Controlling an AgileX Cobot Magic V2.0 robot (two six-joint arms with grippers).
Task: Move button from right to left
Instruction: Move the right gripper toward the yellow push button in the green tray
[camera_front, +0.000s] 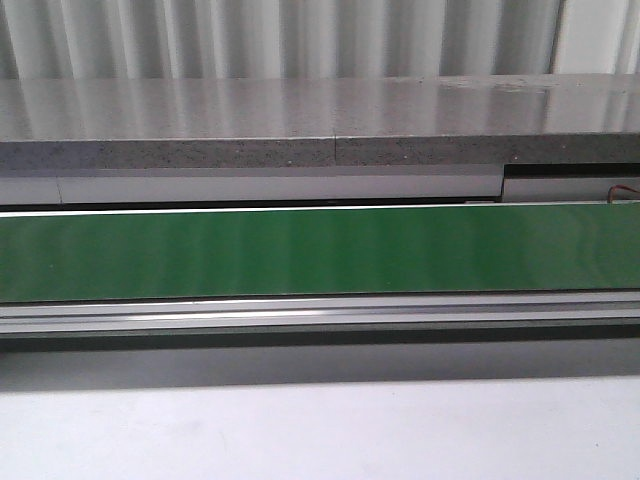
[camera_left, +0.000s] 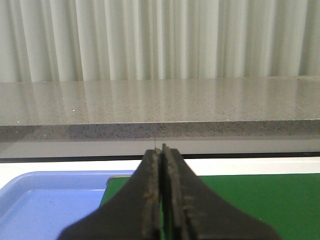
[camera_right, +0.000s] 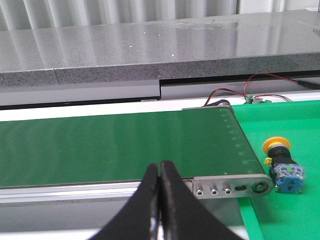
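The right gripper (camera_right: 160, 172) has its dark fingers pressed together with nothing between them, and it hangs over the near edge of the green conveyor belt (camera_right: 115, 147). The button (camera_right: 284, 167) stands well off to one side of it, past the belt's end, on a bright green mat (camera_right: 285, 210); its yellow-orange round cap points up and back, and the blue body below shows dark markings (the details are too small to read). It sits just beside the belt's grey end plate (camera_right: 232, 186), apart from it, near the mat's edge closest to the belt. Red wires (camera_right: 235, 92) trail behind the belt's far corner. The left gripper (camera_left: 161, 192) is likewise closed on nothing, poised above the seam where a blue tray (camera_left: 45, 205) meets the belt. From the front, only the long green belt and the speckled grey counter (camera_front: 320, 120) behind it show, with pale curtains (camera_front: 280, 35) beyond.
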